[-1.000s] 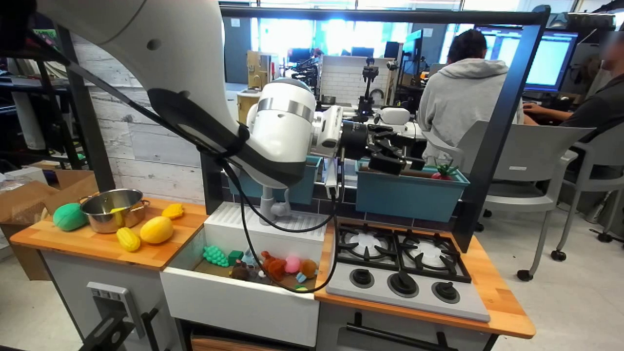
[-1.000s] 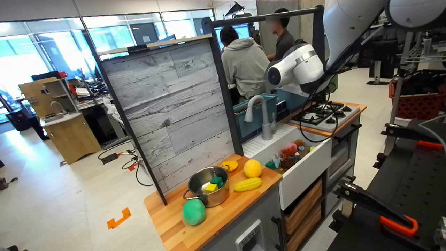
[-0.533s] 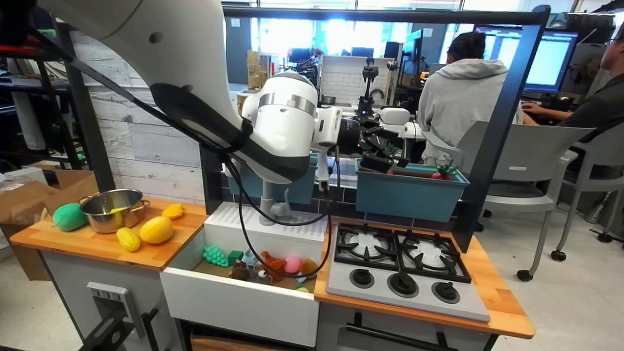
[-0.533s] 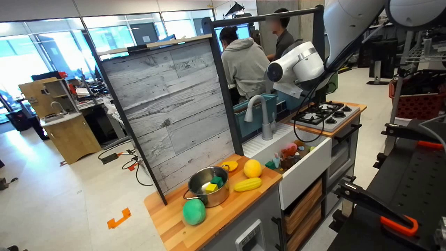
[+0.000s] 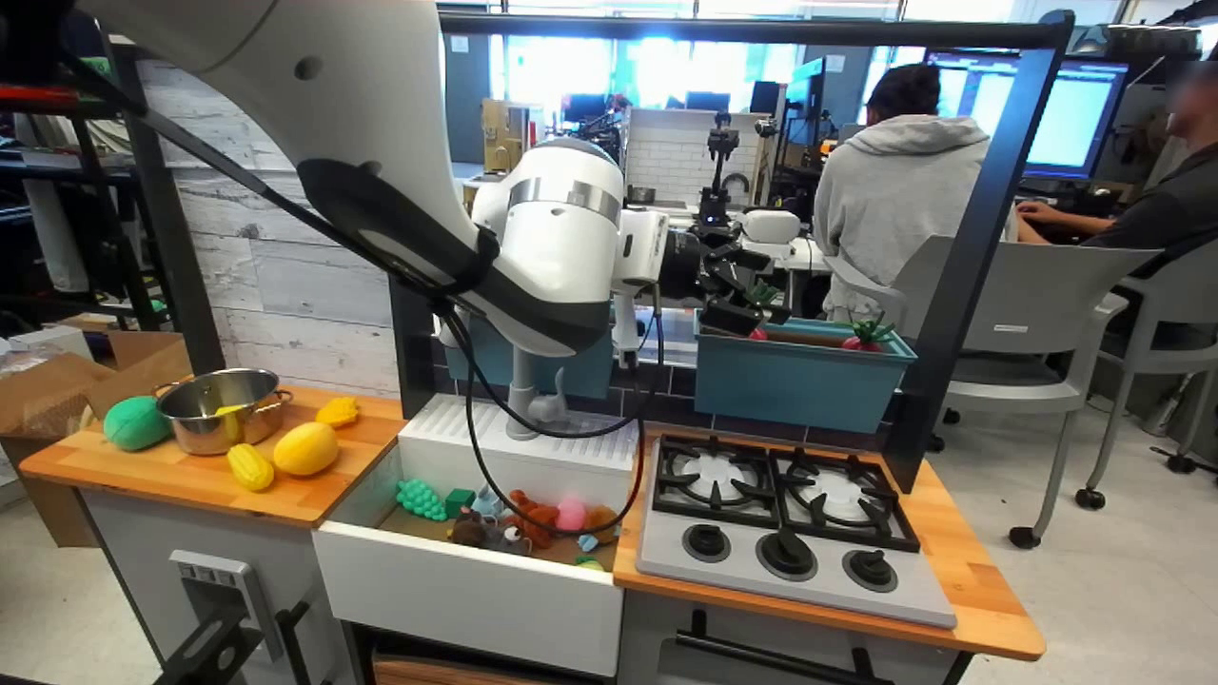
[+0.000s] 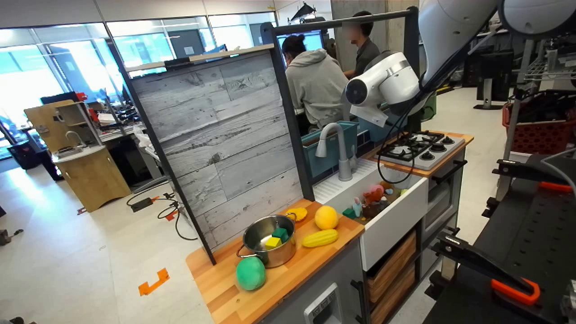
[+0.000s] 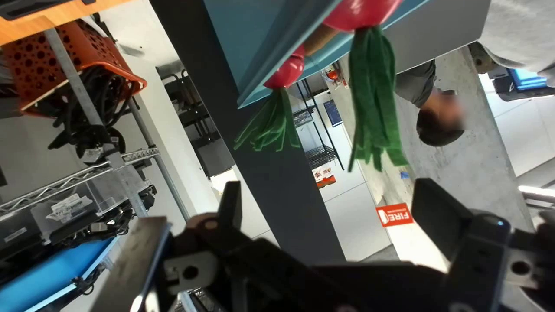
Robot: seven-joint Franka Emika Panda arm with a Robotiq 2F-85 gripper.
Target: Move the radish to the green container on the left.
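Over the toy kitchen the white robot arm with dark trim leans out, its black two-fingered hand poised at the teal rectangular bin behind the grey stove with black grates. Its fingers stand wide apart in the wrist view, where the room shows upside down.

A round red radish with a tuft of green leaves sits in that bin, its leaves sticking out toward the hand. In an exterior view the lower finger covers part of it, and I can't tell whether they touch. Farther along the bin, a second red radish rests by the rim, green leaves showing.

Well away, on the light wooden worktop, a bright green rounded thing lies just beside the shiny steel pot with two handles; whether it is hollow I can't make out. The pot holds a yellow block and a dark green block. Near it lie a ridged yellow corn-shaped toy and a smooth yellow fruit.

Between worktop and stove, the white sink carries small toys, a pink ball among them. Beyond, someone in a grey hoodie sits, back turned.
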